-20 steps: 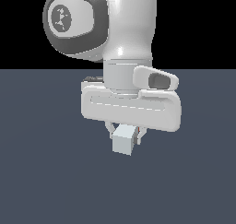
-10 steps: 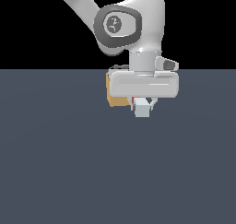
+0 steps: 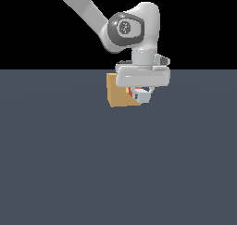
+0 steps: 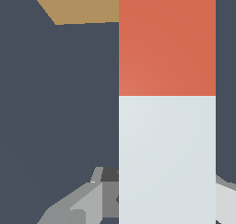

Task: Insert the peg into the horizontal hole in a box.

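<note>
The tan-orange box [image 3: 119, 95] sits on the dark floor, partly behind the arm's hand. My gripper [image 3: 142, 95] hangs just to the exterior view's right of the box, shut on the peg [image 3: 143, 96], whose white-grey end faces the camera with a sliver of red-orange behind it. In the wrist view the peg [image 4: 167, 103] fills the frame lengthwise, white-grey near the fingers [image 4: 87, 202], red-orange farther out, its far end reaching toward the box [image 4: 78, 4]. The hole is not visible in either view.
A flat dark grey floor [image 3: 69, 164] spreads all around the box. The arm's white links [image 3: 132, 29] rise above the gripper toward the exterior view's upper left.
The arm has carried the peg away from the camera and toward the box. The box, hidden at first, now shows beside the gripper.
</note>
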Action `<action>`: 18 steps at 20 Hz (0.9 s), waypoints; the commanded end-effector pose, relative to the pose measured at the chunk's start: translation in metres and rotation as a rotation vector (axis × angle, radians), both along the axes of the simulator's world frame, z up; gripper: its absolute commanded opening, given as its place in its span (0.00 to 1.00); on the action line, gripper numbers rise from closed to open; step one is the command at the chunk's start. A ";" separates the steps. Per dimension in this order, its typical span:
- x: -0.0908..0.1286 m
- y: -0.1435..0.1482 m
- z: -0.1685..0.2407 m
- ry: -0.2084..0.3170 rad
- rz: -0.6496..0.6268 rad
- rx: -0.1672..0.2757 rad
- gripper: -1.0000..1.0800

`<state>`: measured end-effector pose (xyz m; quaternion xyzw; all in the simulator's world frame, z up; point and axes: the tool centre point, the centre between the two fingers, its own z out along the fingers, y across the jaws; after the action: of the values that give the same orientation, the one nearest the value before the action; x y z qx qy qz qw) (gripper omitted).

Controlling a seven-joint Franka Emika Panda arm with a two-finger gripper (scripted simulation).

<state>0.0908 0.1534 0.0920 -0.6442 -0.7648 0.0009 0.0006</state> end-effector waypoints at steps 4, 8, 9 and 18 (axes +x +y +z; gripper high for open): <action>0.002 0.024 0.006 -0.002 0.051 0.001 0.00; 0.002 0.025 0.006 -0.002 0.054 0.001 0.00; 0.002 0.023 0.005 -0.002 0.050 0.001 0.00; 0.002 0.020 0.007 -0.004 0.045 0.001 0.00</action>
<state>0.0913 0.1723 0.0948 -0.6272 -0.7788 0.0016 0.0011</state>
